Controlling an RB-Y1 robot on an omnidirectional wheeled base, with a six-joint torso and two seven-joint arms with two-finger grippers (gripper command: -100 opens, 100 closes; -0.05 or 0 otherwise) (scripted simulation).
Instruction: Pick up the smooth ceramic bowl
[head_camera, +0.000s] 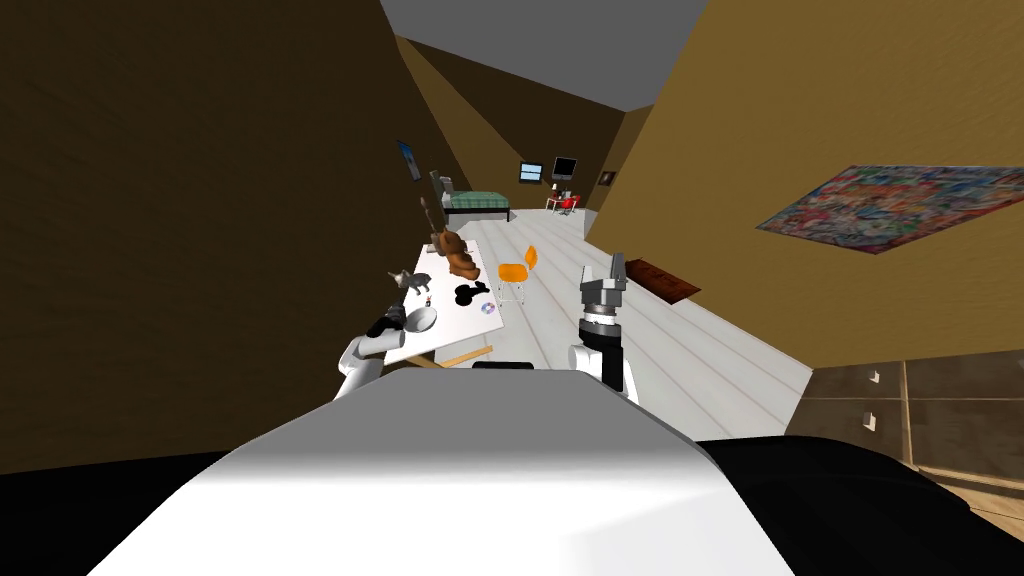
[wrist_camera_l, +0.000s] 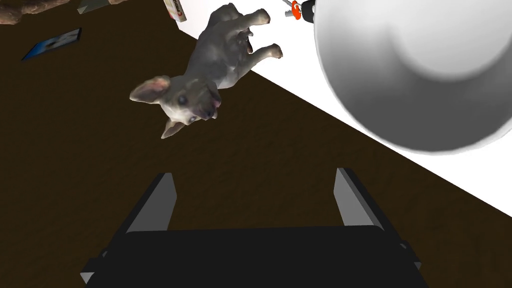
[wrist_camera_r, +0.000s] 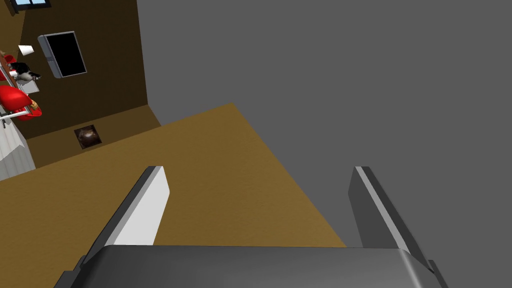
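left gripper (wrist_camera_l: 256, 172): blades apart, ready for a rim;
smooth white round bowl (wrist_camera_l: 425, 65): at its two o'clock, not yet lined up;
right gripper (wrist_camera_r: 258, 170): blades apart, held clear

Cropped and unresolved items.
Bowl (wrist_camera_l: 415, 75) cut by two frame edges; orange-tipped item (wrist_camera_l: 296, 11) beside it partly cut off; tiny object (head_camera: 428, 299) on the table (head_camera: 455, 330) too small to identify.

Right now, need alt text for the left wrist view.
The left gripper has its fingers open and empty, a dark brown wall behind them. A pale grey bowl rests on the white table off to one side, outside the fingers, and a small grey dog figurine stands near it at the table's edge.
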